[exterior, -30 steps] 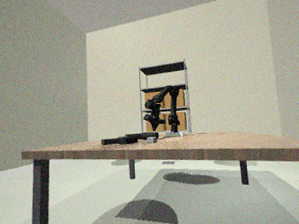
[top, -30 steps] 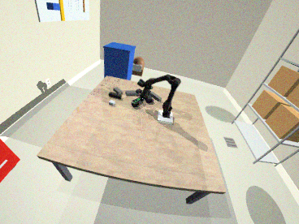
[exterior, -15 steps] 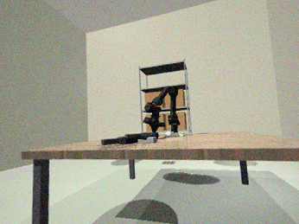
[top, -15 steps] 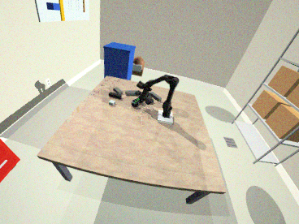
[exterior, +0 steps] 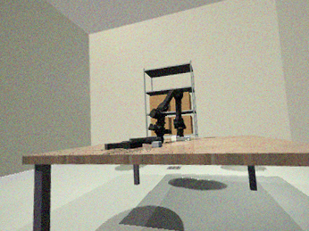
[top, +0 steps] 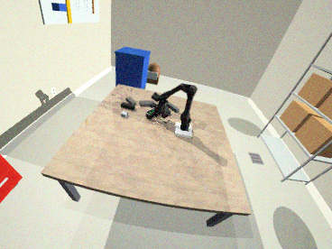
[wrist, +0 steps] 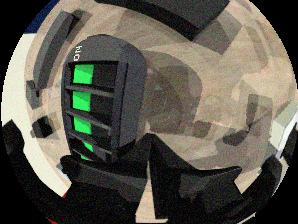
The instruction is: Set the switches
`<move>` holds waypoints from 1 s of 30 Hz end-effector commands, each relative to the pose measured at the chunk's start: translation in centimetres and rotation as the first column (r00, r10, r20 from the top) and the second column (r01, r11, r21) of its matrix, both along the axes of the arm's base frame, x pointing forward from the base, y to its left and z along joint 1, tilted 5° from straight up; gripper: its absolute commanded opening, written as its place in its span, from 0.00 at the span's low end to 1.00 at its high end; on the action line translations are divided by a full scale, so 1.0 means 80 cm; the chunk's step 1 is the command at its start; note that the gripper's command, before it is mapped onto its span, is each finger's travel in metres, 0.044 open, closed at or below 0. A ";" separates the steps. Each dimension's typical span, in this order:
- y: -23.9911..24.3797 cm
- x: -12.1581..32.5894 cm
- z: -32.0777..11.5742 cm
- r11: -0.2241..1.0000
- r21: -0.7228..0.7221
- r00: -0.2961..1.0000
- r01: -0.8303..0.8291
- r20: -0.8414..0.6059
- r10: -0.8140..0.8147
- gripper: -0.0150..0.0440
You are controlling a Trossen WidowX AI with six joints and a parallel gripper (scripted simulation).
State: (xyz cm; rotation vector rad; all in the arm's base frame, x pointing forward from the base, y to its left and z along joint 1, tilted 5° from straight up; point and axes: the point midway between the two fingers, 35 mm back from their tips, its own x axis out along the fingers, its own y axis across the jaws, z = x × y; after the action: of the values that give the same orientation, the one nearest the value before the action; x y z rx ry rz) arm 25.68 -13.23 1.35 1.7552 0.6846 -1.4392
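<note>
The dark grey controller unit (wrist: 134, 95) (top: 151, 113) sits on the bench, switch side up, left of centre in the wrist view. ON is printed at its far end. A row of rocker switches shows green at the left and black at the right; several are visible, the nearest ones cut off by the gripper. Which ends are pressed down is hard to tell. The underside label is hidden. My gripper (wrist: 149, 137) is shut and empty, its tips at the near right end of the unit; whether they touch it is unclear.
A large dark module (wrist: 180, 12) lies beyond the unit, a long one (wrist: 52, 47) and a small block (wrist: 42, 126) to its left. A small grey block (top: 124, 115) (exterior: 157, 144) lies apart. The arm's white base (top: 182, 134) stands on the bench (top: 135, 158).
</note>
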 end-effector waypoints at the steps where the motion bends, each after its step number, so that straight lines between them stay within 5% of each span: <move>1: -0.001 0.000 -0.002 1.000 -0.001 1.000 0.006 0.000 -0.006 0.25; 30: -0.015 0.021 -0.001 1.000 -0.002 1.000 0.006 0.001 -0.006 0.25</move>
State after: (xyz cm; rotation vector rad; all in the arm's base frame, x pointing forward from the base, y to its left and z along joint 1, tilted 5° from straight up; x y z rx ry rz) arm 26.42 -13.75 1.14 1.7566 0.6993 -1.4559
